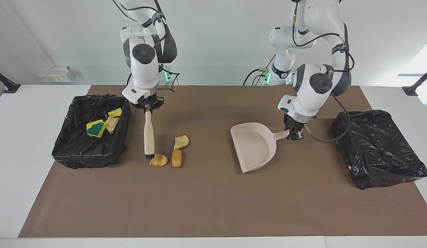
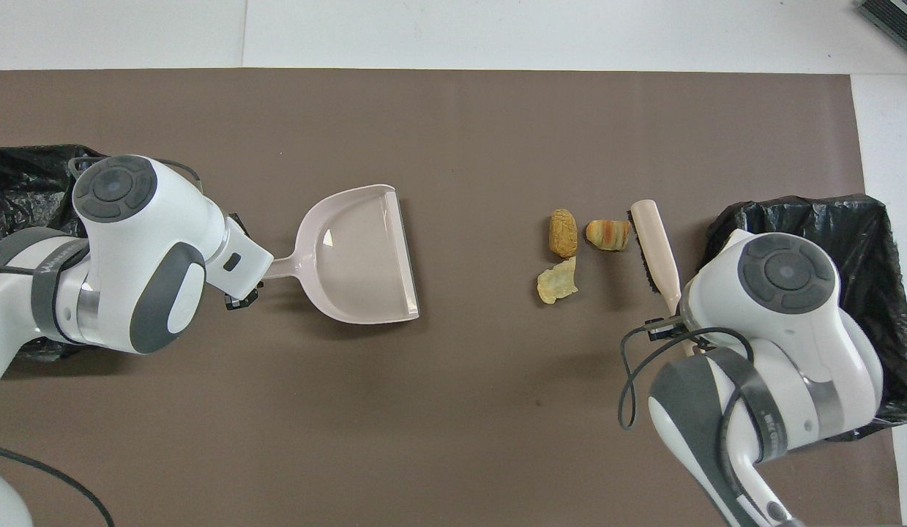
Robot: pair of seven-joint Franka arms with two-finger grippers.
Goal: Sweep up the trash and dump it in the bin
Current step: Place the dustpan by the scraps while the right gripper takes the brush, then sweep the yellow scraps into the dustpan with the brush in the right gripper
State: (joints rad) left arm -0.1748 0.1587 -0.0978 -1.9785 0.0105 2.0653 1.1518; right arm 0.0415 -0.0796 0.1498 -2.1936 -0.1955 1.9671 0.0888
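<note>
Three pieces of trash lie on the brown mat: a striped orange lump (image 1: 158,159) (image 2: 607,233), a brown bread-like lump (image 1: 177,158) (image 2: 563,233) and a pale beige scrap (image 1: 181,141) (image 2: 556,281). My right gripper (image 1: 146,106) is shut on the handle of the beige brush (image 1: 149,132) (image 2: 657,245). The brush's bristle end is held above the mat beside the striped lump, toward the right arm's end. My left gripper (image 1: 294,133) (image 2: 241,296) is shut on the handle of the beige dustpan (image 1: 254,144) (image 2: 358,256). The dustpan's open mouth faces the trash.
A black-lined bin (image 1: 85,156) (image 2: 724,227) at the right arm's end holds yellow-green sponge pieces (image 1: 96,128) and a beige chunk (image 1: 112,123). A second black-lined bin (image 1: 382,151) (image 2: 21,183) sits at the left arm's end.
</note>
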